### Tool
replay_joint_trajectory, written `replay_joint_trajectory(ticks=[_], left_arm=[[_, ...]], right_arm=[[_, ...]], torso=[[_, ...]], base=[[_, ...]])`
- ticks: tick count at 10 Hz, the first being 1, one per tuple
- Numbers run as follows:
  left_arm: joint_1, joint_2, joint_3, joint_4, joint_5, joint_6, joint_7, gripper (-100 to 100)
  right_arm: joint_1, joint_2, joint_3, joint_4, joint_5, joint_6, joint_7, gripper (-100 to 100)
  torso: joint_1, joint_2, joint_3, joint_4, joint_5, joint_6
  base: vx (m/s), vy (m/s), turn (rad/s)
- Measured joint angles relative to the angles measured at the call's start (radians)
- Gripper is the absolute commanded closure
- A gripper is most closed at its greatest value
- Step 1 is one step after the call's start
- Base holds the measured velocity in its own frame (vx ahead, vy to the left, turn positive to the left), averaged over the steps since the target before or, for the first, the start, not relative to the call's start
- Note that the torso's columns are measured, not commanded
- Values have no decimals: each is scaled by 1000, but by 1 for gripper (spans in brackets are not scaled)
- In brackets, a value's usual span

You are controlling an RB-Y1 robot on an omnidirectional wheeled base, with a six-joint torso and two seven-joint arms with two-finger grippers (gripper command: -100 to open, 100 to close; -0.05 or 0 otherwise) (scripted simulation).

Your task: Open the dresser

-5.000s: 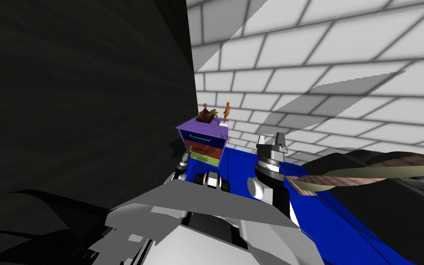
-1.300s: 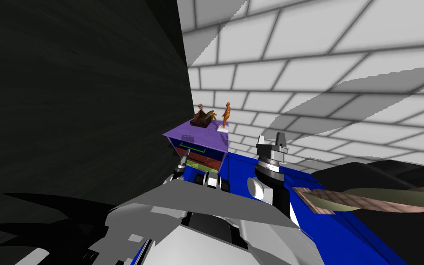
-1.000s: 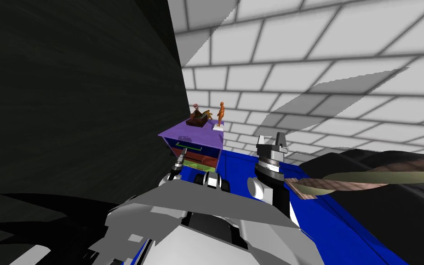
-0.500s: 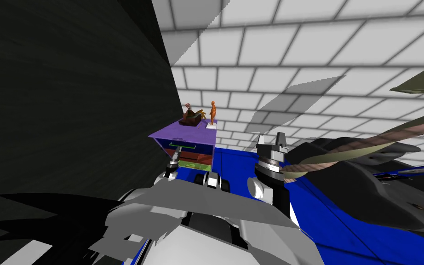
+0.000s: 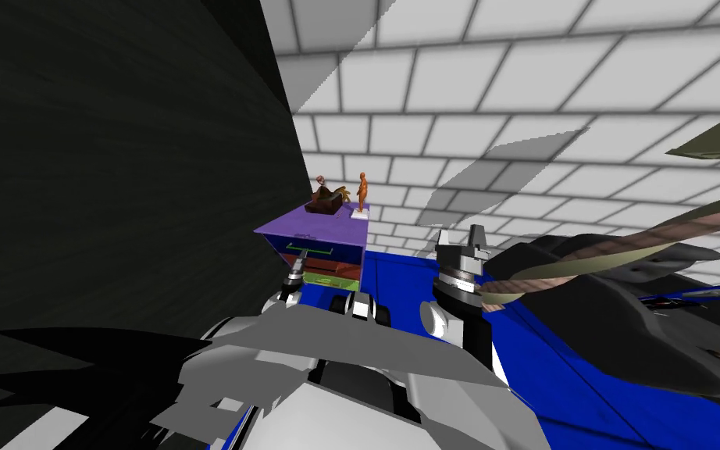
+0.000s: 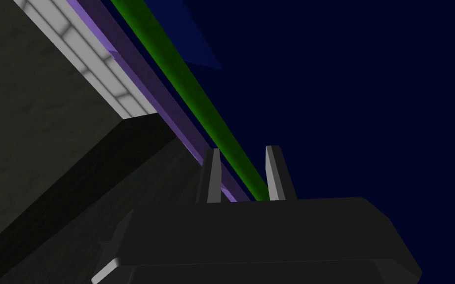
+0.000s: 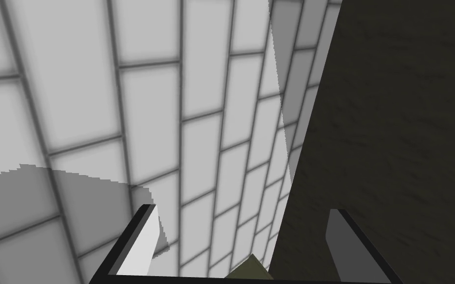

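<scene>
Purple-topped dresser (image 5: 311, 226) (small figures (image 5: 362, 191) on top) against the dark wall (image 5: 116, 156); left gripper (image 6: 242, 150) fingers narrow, clamped on its green handle (image 6: 182, 74); right gripper (image 7: 241, 211) raised, fingers wide.

Left wrist seemingly hard against dresser (image 6: 345, 98)

dark wall (image 5: 116, 156) left | white tiled wall (image 5: 507, 94) ahead, shadow-streaked | blue surface (image 5: 554, 367) low right

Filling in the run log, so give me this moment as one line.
step: grasp | left gripper: shut on green handle of dresser | right gripper: open, idle
</scene>
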Motion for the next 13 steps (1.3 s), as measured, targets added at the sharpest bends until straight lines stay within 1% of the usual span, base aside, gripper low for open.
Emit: replay_joint_trajectory(ticks=[1,2,3,4,5,6,7,8,10,11,12,13], left_arm=[[17,-9,-8,-29,-5,6,-4,100],[21,-11,-10,-45,-6,18,-5,100],[38,-23,-19,-86,-12,35,-10,100],[81,-51,-43,-165,-27,57,-19,100],[78,-64,-58,-163,-36,52,-27,100],[67,-63,-61,-143,-38,37,-29,100],[87,-80,-80,-175,-49,38,-35,100],[101,-100,-101,-194,-62,32,-43,100],[103,-135,-135,-203,-83,16,-65,100],[117,-145,-145,-229,-90,21,-70,100],[116,-146,-146,-235,-90,21,-71,100],[115,-139,-147,-256,-90,37,-63,100]], right_arm=[[0,0,0,0,0,0,0,0],[0,0,0,0,0,0,0,0],[0,0,0,0,0,0,0,0],[0,0,0,0,0,0,0,0],[0,0,0,0,0,0,0,0],[0,0,0,0,0,0,0,0],[0,0,0,0,0,0,0,0],[0,0,0,0,0,0,0,0],[0,0,0,0,0,0,0,0],[0,0,0,0,0,0,0,0],[0,0,0,0,0,0,0,0],[0,0,0,0,0,0,0,0]], torso=[[1,-1,0,0,0,0],[0,0,0,0,0,0],[-1,0,0,0,0,0],[0,0,0,0,1,0],[2,-2,-1,-2,2,1],[2,-2,-1,-3,3,1],[3,-3,-1,-3,3,-1],[5,-5,-2,-5,4,0],[5,-7,-3,-7,6,1],[3,-6,-2,-7,5,1],[2,-4,-1,-5,3,0],[1,3,2,-1,2,-1]], base=[[20,8,-8],[33,24,148],[67,85,361],[66,69,159],[34,32,-22],[57,62,280],[78,80,298],[79,81,224],[61,59,129],[13,6,-1],[-85,-17,8],[-180,-27,36]])
